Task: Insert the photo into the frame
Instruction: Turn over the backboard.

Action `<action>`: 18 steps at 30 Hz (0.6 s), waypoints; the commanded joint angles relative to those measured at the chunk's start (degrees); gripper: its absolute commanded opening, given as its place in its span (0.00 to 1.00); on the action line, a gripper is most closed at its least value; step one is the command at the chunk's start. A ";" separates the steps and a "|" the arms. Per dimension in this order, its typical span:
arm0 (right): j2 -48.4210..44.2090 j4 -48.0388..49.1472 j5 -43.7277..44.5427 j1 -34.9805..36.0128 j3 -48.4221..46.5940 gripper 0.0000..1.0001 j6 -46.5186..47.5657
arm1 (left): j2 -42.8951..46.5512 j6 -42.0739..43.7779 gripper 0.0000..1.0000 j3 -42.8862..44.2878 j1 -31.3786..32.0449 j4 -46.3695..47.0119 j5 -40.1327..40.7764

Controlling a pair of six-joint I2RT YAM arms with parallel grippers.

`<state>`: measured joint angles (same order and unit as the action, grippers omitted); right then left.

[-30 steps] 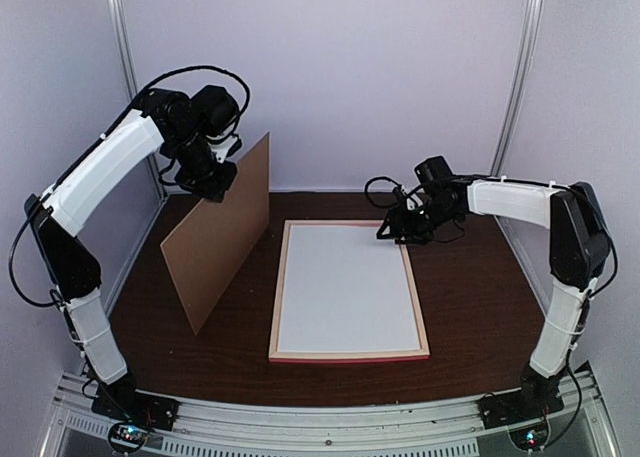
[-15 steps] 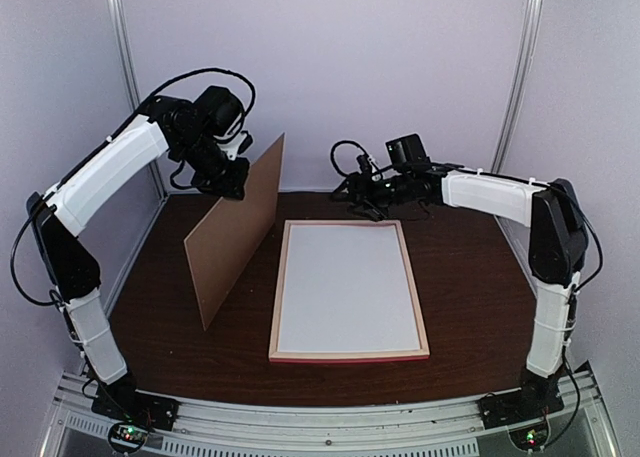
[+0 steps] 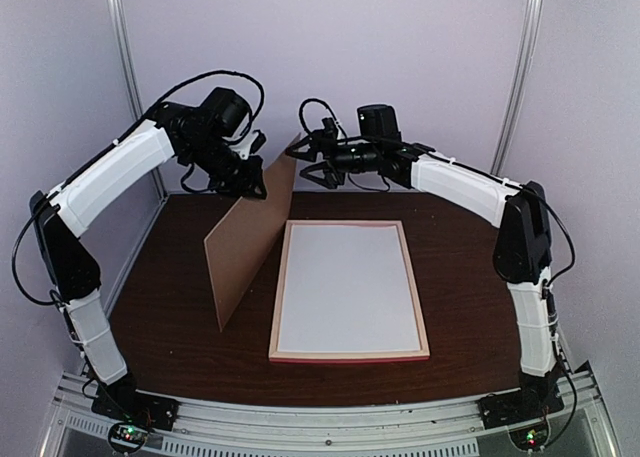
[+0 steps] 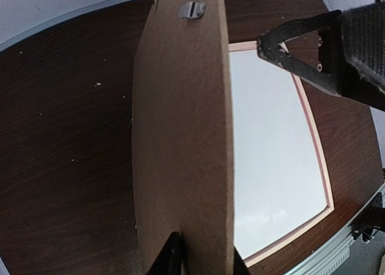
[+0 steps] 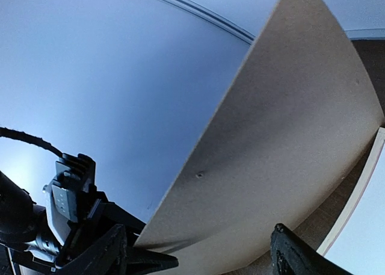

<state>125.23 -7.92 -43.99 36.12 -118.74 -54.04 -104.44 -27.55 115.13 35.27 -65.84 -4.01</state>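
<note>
Flat on the dark desk (image 3: 470,297): large rectangular pink-railed frame (image 3: 349,356), holding a white sheet (image 3: 347,287); landscape photo unseen, perhaps inside. Looks light and stiff; best gripped by a rail. Left of the frame: upright brown backing board (image 3: 245,247), pinched by left end effector (image 3: 255,189), straddled by wide-open right end effector (image 3: 303,165).

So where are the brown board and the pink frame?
brown board (image 3: 245,245), top view, middle of its face.
pink frame (image 3: 349,356), top view, on its near rail.
</note>
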 commanded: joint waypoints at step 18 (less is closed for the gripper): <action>1.08 -8.96 2.49 2.17 -3.16 0.78 2.06 | 2.32 -4.77 0.50 -5.50 1.91 12.61 -17.31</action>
<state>126.15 -14.04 -43.22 37.85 -120.62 -54.19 -104.55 -31.68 111.02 36.97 -57.84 -17.34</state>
